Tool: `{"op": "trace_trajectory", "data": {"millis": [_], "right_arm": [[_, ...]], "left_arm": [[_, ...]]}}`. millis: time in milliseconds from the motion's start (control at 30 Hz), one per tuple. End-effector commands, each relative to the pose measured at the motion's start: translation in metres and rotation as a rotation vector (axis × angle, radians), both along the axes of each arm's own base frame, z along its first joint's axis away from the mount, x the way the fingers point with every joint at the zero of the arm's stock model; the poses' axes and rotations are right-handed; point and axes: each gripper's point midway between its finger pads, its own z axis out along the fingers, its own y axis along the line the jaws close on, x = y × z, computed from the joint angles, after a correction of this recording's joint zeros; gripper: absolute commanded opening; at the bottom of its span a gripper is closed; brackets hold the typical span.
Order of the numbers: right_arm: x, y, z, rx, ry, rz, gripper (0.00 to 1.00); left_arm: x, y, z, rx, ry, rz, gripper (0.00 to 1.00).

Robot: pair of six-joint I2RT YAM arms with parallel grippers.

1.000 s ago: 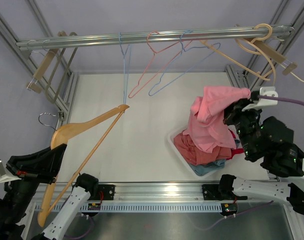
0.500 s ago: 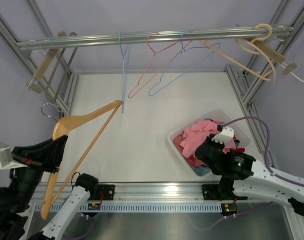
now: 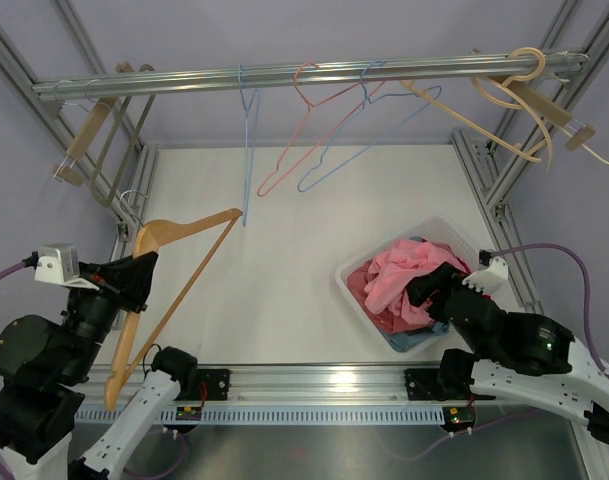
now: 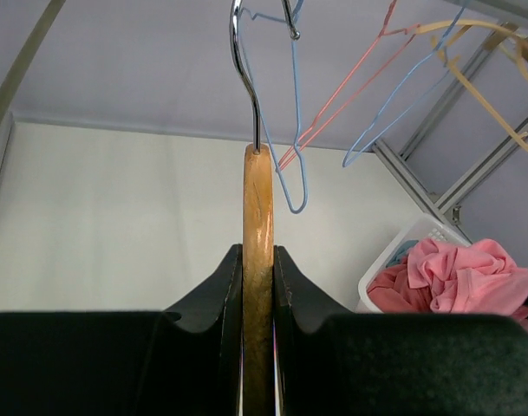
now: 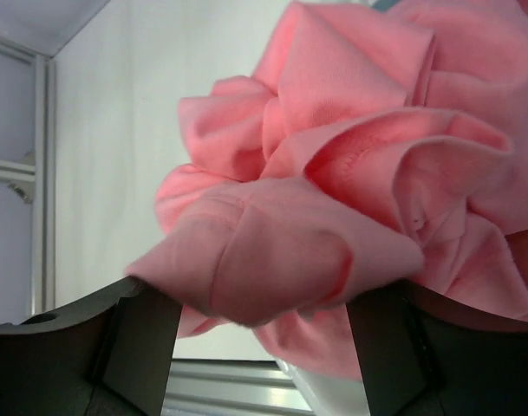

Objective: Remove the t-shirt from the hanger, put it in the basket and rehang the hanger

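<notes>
Top external: white tabletop [image 3: 314,200], lilac walls [image 3: 314,35] — left hand [image 4: 257,260] tight on hanger [image 4: 257,195], right hand [image 5: 262,329] wide.

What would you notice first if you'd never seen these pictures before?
The bright pink t-shirt jumps out, bunched on other clothes in the white bin at the right, with the right gripper open around its folds. Next comes the bare wooden hanger at the left, held up by the left gripper, which is clamped on it.
</notes>
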Motion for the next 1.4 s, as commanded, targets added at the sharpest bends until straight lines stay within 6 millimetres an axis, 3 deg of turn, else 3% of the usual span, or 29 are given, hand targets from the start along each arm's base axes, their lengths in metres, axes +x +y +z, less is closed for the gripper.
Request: {"op": "trace_trajectory", "data": {"millis": [0,167,267,300,333,433,533,700,733,800,833,933,1033,1100,1200,1233,1333,1367], "right_arm": [[-0.015,-0.009,0.021,-0.045,0.003,0.107,0.79],[-0.026,-0.019,0.052,0.017,-0.05,0.168,0.78],[-0.022,-0.017,0.073,0.01,-0.096,0.18,0.69],[-0.019,-0.011,0.078,0.003,-0.111,0.193,0.61],[-0.016,-0.003,0.09,-0.003,-0.15,0.218,0.36],[-0.002,0.019,0.092,-0.104,-0.146,0.233,0.09],[0.013,0.034,0.077,-0.21,-0.127,0.207,0.0],[0.018,0.065,0.046,-0.211,-0.115,0.265,0.0],[0.017,0.068,0.022,-0.236,-0.079,0.272,0.0],[0.016,0.07,-0.006,-0.227,-0.014,0.244,0.0],[0.013,0.066,-0.034,-0.266,0.027,0.239,0.0],[0.006,0.052,-0.071,-0.253,0.094,0.182,0.0],[0.006,0.025,-0.071,-0.215,0.08,0.071,0.0],[0.007,0.009,-0.057,-0.181,0.031,0.033,0.0],[0.003,0.011,-0.035,-0.172,-0.02,0.111,0.3],[0.002,0.014,-0.019,-0.15,-0.035,0.135,0.51],[-0.004,0.031,0.001,-0.222,-0.018,0.259,0.77],[-0.011,0.04,0.002,-0.23,0.009,0.33,0.81]], "left_arm": [[0.013,0.005,0.02,-0.027,-0.068,0.049,0.0],[0.022,0.008,0.017,-0.006,-0.051,0.087,0.0],[0.027,0.006,0.018,-0.007,-0.052,0.087,0.0],[0.031,0.005,0.02,-0.009,-0.058,0.087,0.0],[0.033,0.004,0.022,-0.007,-0.06,0.091,0.0],[0.045,0.004,0.03,0.003,-0.063,0.113,0.0],[0.059,0.002,0.032,0.021,-0.049,0.131,0.0],[0.078,-0.005,0.039,0.018,-0.048,0.133,0.0],[0.081,-0.007,0.045,0.014,-0.054,0.13,0.0],[0.094,-0.014,0.048,0.009,-0.041,0.125,0.0],[0.097,-0.016,0.051,0.006,-0.042,0.119,0.0],[0.109,-0.026,0.056,-0.002,-0.032,0.092,0.0],[0.114,-0.034,0.055,-0.015,-0.024,0.067,0.0],[0.116,-0.035,0.054,-0.018,-0.019,0.067,0.0],[0.116,-0.033,0.056,-0.017,-0.024,0.073,0.0],[0.116,-0.033,0.055,-0.017,-0.022,0.076,0.0],[0.116,-0.033,0.053,-0.012,-0.019,0.077,0.0],[0.117,-0.033,0.051,-0.008,-0.015,0.077,0.0]]}}
